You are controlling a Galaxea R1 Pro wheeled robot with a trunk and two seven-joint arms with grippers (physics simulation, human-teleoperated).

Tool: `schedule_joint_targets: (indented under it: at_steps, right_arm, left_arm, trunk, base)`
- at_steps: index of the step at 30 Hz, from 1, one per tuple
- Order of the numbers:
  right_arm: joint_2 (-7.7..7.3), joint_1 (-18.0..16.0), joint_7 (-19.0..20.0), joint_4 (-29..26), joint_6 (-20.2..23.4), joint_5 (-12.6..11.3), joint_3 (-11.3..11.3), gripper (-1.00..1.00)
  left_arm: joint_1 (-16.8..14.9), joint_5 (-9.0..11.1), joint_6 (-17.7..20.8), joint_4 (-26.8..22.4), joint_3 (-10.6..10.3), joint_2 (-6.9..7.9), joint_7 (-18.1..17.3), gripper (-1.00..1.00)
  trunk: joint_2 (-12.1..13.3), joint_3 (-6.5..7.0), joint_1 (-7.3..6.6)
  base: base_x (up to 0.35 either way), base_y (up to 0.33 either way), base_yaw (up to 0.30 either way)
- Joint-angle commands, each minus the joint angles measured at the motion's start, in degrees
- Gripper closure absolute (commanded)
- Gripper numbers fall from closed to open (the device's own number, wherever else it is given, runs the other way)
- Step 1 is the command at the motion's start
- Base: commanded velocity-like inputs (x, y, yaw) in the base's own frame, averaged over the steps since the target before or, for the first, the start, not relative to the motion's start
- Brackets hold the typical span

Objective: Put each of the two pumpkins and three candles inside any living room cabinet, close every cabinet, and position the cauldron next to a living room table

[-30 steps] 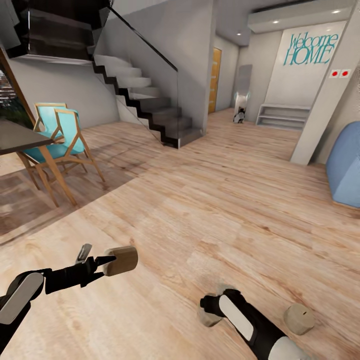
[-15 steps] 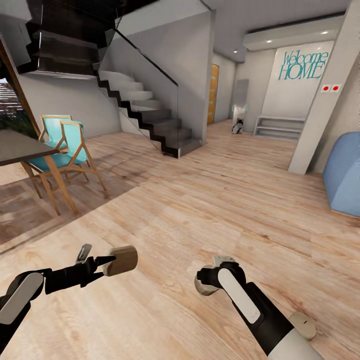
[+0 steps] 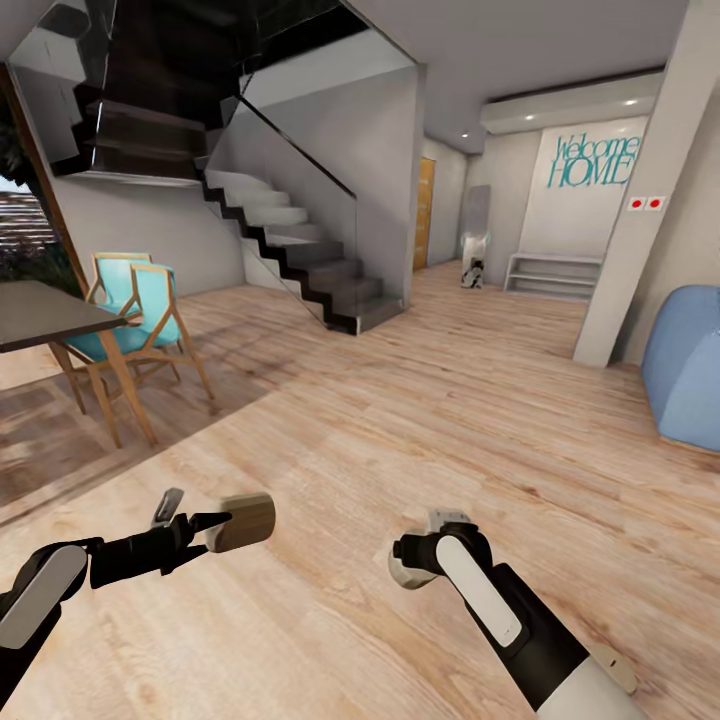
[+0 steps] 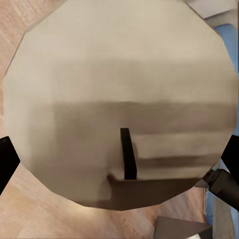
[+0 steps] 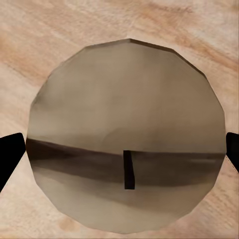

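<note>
- Left gripper [image 3: 205,527]: black fingers pinch a short beige cylinder candle w/ dark wick [image 3: 243,521], held sideways above the pale wood plank floor [image 3: 400,420], in front of the robot's left side.
- Left wrist cam: that candle's flat wick end [image 4: 119,114] faces the lens, a dark fingertip at each edge – clamped.
- Right gripper [image 3: 410,570]: holds a 2nd beige candle [image 3: 403,574], mostly hidden behind the wrist in head view; right wrist cam shows its round face [image 5: 124,134] between two black fingertips, floor behind.
- Handling, my guess: both candles light, stiff, waxy – smooth sides may slip or rotate; grip across the round side at mid-height seems best, moderate squeeze.
- No cabinet in sight. Ahead: dark staircase w/ glass rail [image 3: 290,240], teal chairs w/ wood legs [image 3: 135,315]. Prob. still in transit.
</note>
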Motion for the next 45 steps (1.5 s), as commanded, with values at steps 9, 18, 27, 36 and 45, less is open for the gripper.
schedule_joint_targets:
  at_steps: [9,18,27,36,45]
  right_arm:
    - [-0.01,-0.1,-0.8,0.6,-0.1,-0.6,0.2,1.00]
    - [-0.01,-0.1,-0.8,1.0,-0.1,-0.6,0.3,1.00]
    - [0.07,-0.1,-0.9,1.1,0.0,-0.6,0.3,1.00]
    - [0.15,-0.1,-0.9,4.7,0.1,-0.8,0.3,1.00]
    - [0.16,-0.1,-0.8,5.0,0.4,-0.9,0.3,1.00]
  left_arm:
    - [0.0,-0.3,0.1,0.0,0.0,-0.03,-0.4,1.00]
    - [0.0,0.2,0.1,0.1,0.4,-0.06,-0.4,1.00]
    - [0.0,0.1,0.1,0.1,0.5,-0.10,-0.5,1.00]
    - [0.0,0.1,0.1,0.1,0.5,-0.16,-0.5,1.00]
    - [0.0,0.3,0.1,0.1,0.5,-0.11,-0.6,1.00]
  trunk:
    - [0.1,1.95,-0.24]
    - [0.2,3.62,-0.45]
    - [0.2,3.30,-0.45]
    - [0.2,2.80,-0.45]
    - [0.2,2.25,-0.45]
  base:
    - [0.000,0.000,0.216]
    - [0.000,0.000,0.270]
    - [-0.050,0.000,0.268]
    - [-0.315,0.000,0.239]
    - [-0.241,0.000,0.226]
